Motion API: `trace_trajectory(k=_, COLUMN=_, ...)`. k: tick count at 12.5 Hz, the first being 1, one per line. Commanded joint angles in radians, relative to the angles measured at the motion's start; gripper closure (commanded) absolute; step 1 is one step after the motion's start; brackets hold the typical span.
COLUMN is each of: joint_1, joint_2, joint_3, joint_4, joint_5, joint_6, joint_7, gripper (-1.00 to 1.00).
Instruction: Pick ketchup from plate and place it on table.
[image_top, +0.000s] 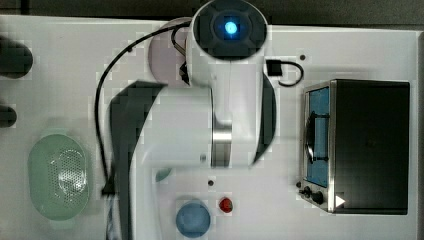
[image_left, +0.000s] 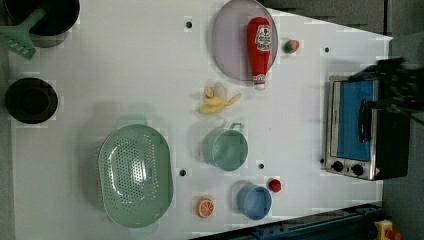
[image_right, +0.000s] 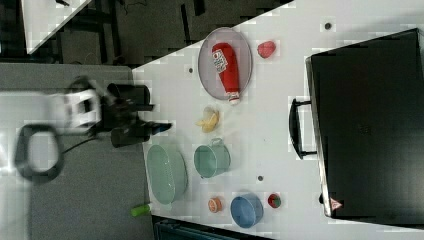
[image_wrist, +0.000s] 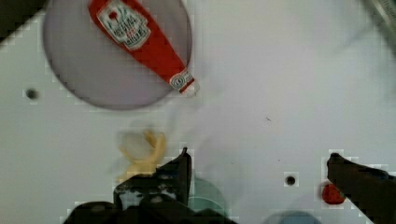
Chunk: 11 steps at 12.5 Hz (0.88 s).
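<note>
1. The ketchup (image_left: 259, 48) lies flat on the plate (image_left: 227, 45), its white cap reaching just over the plate's rim toward the peeled banana (image_left: 216, 99); in the wrist view the ketchup (image_wrist: 140, 39) runs diagonally across the plate (image_wrist: 84, 70).
2. The plate sits on the table (image_left: 125, 75), with a strawberry (image_left: 291, 46) just beside the rim on the side away from the banana's far end, near the toaster oven (image_left: 362, 130).
3. Past the banana from the plate stands a teal mug (image_left: 226, 148); farther still are a blue bowl (image_left: 254, 201), a small tomato (image_left: 274, 185) and an orange slice (image_left: 204, 206). A green colander (image_left: 136, 176) lies well apart from the plate.
4. The gripper (image_wrist: 257, 168) hangs above the table with its fingers spread wide and nothing between them, over the stretch between banana and tomato, short of the plate.
5. In the top view the white arm (image_top: 225, 100) reaches across the table's middle, covering about half of the plate (image_top: 162, 55).
</note>
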Motion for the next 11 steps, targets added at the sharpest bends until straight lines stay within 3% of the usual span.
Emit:
trace_trajectory(k=1, joint_1=-0.001, joint_2=0.086, joint_3=0.007, joint_4=-0.020, joint_5=-0.002, joint_6=0.058, joint_7=-0.177, gripper=-1.00)
trace_trajectory(k=6, joint_1=0.016, joint_2=0.237, joint_3=0.011, joint_4=-0.017, joint_5=-0.002, joint_6=0.226, joint_7=-0.439, gripper=-1.00)
trace_trajectory(k=11, joint_1=0.039, joint_2=0.380, joint_3=0.011, joint_4=0.007, joint_5=-0.016, joint_6=0.367, joint_7=-0.460, gripper=-1.00)
